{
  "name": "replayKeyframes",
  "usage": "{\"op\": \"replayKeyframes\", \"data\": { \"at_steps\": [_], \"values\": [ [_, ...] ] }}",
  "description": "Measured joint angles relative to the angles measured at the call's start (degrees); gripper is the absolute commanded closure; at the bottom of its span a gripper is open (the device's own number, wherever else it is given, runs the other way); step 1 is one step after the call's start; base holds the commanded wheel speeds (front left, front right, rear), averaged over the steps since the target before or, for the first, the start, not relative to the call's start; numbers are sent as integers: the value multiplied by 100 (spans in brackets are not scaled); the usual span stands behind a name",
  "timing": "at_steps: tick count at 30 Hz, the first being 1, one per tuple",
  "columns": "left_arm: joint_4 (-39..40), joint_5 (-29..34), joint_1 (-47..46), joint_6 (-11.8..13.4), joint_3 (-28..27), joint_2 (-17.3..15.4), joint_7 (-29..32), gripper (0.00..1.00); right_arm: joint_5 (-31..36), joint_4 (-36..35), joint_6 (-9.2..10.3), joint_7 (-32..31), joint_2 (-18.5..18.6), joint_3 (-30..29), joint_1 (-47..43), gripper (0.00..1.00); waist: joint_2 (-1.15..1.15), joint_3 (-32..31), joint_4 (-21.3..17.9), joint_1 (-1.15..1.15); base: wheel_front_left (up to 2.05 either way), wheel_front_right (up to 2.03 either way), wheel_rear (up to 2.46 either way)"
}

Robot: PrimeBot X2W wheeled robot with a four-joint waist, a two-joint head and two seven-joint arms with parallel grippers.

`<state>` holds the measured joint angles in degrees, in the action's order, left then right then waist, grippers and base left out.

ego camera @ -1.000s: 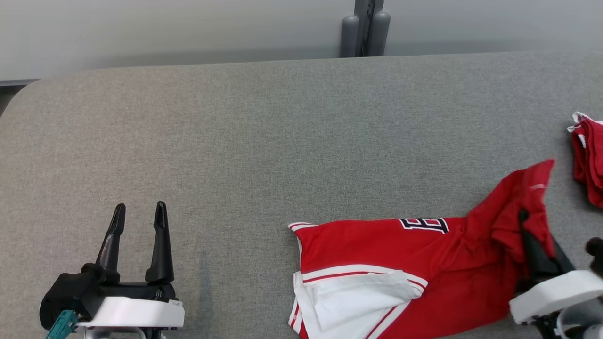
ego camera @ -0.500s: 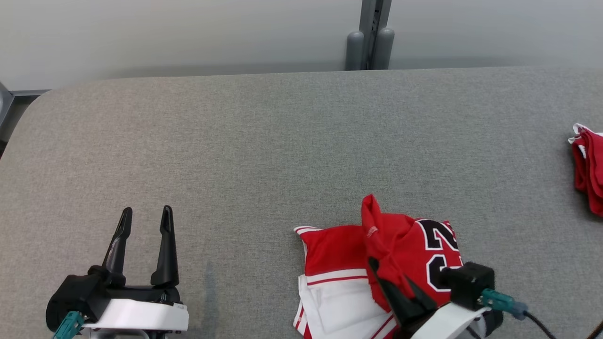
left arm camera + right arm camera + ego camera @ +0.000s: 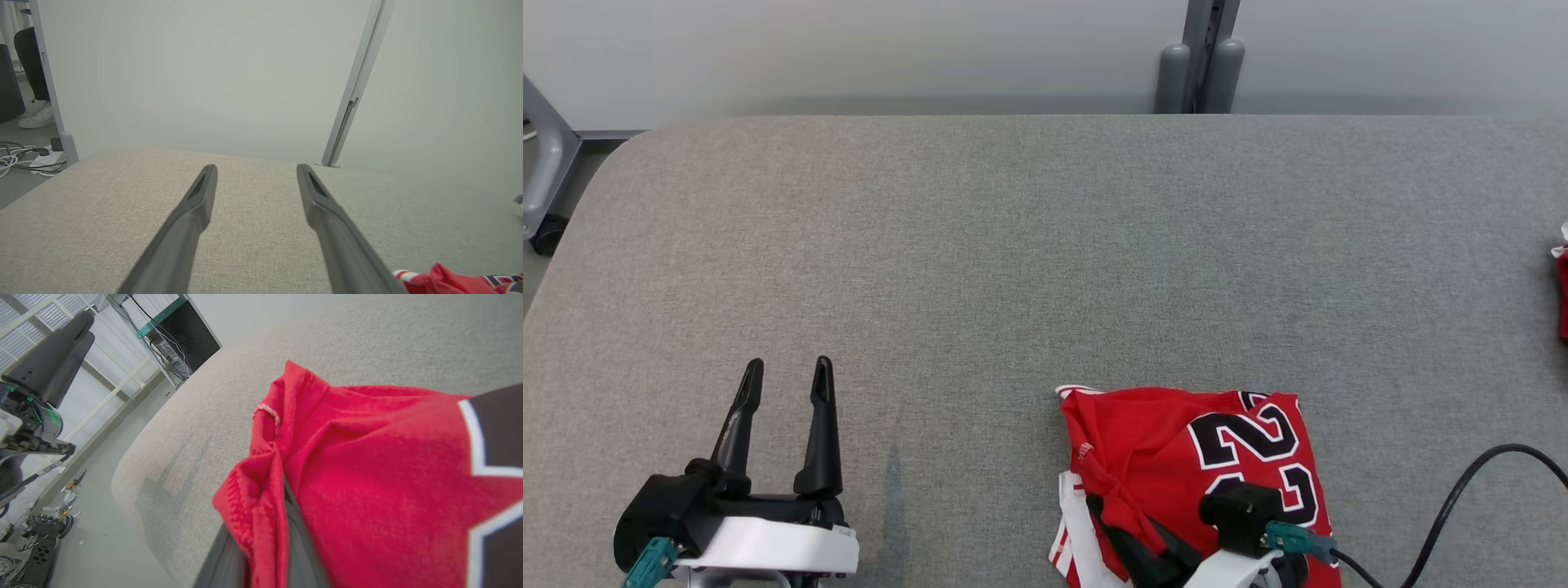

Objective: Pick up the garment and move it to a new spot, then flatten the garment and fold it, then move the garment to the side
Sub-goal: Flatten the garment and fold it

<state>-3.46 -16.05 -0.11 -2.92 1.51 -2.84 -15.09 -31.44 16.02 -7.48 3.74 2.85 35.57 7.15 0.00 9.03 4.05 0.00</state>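
Where it lies doubled over near the front edge of the grey bench (image 3: pixel 1013 245), the red garment (image 3: pixel 1160 441) shows black numerals upward. Right end effector (image 3: pixel 1119 527): clamped on a bunched red fold at the garment's left side. Left end effector (image 3: pixel 789 363): fingers apart, empty, well to the garment's left.
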Motion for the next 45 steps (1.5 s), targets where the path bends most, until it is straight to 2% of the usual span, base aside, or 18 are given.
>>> {"op": "replayKeyframes", "data": {
  "at_steps": [1, 2, 8, 13, 25, 31, 36, 45],
  "values": [
    [0, -1, -3, 5, 3, -1, 0, 0, -14, 46, 0, 57, -3, 33, 56, 10, 0, 7, 6, 0, 0, 0, 0],
    [1, -5, -3, 10, 5, 0, 1, 0, -33, 87, 0, 114, -4, 51, 114, 0, 0, 11, 10, 0, 0, 0, 0],
    [12, -14, 5, 42, -1, -1, 0, 0, 5, -14, 0, 542, -7, 79, 297, 0, 0, -10, -21, 0, 0, 0, 0],
    [16, -4, 31, 47, -13, -1, 1, 0, 145, -259, 0, 788, -12, -235, 318, 0, 0, -44, -66, 0, 0, 0, 0],
    [21, 234, 116, 105, -103, -1, 0, 0, 1138, -801, 0, 904, 268, -2805, -24, 0, 0, -206, -194, 0, 0, 0, 0],
    [67, 313, 303, 177, -185, -26, 0, 0, 1490, -948, 0, 768, 304, -3660, -449, 0, 0, -327, -243, 0, 0, 0, 0],
    [100, 345, 430, 200, -177, -49, 1, 0, 1629, -1006, 0, 684, 288, -3951, -701, 0, 0, -386, -258, 0, 0, 0, 0],
    [179, 344, 495, 256, -147, -79, 79, 0, 1685, -1104, 0, 612, 190, -4025, -776, 0, 0, -392, -252, 0, 0, 0, 0]
  ]
}}
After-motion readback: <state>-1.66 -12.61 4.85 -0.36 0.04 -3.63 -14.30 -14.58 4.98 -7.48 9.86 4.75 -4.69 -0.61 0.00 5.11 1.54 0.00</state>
